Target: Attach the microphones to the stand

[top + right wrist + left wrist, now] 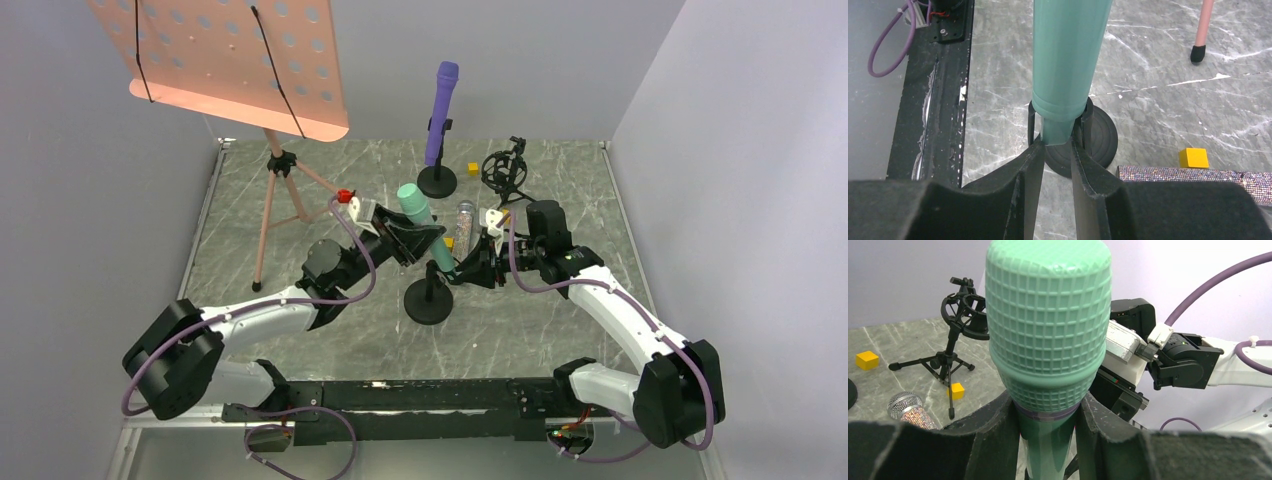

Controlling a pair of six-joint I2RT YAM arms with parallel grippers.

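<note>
— Started with the near end?
— Did. Found the right gripper point(1055, 145) part open around the narrow tail of the mint green microphone point(1068, 55), low in the centre of the right wrist view, with a finger point(1028, 175) on each side.
— Noticed any stand there?
— Saw a black clip point(1032, 119) flanking that same tail, directly above a round stand base point(1103, 142). Could not tell whether seated in the clip or merely touching it.
— Followed the shaft upward?
— Yes. Found the left gripper point(1048, 440) clamped on the neck just beneath the ribbed head, bottom centre of the left wrist view. From overhead, saw it held tilted at mid-frame between both grippers, head toward the upper left, tail toward the lower right.
— Spotted the other two?
— Noted the glittery copper microphone point(464, 218) lying flat on the marble table point(230, 250), just right of the mint head and beside a yellow cube point(449, 243). Farther back, at top centre, saw the purple microphone point(441, 110) standing upright in its own round-based stand point(437, 182).
— Anything beyond?
— Picked out a tripod stand point(505, 168) with a shock mount just right of the purple one, a second yellow cube point(472, 169) between them, and a pink music stand point(240, 70) filling the upper left.
</note>
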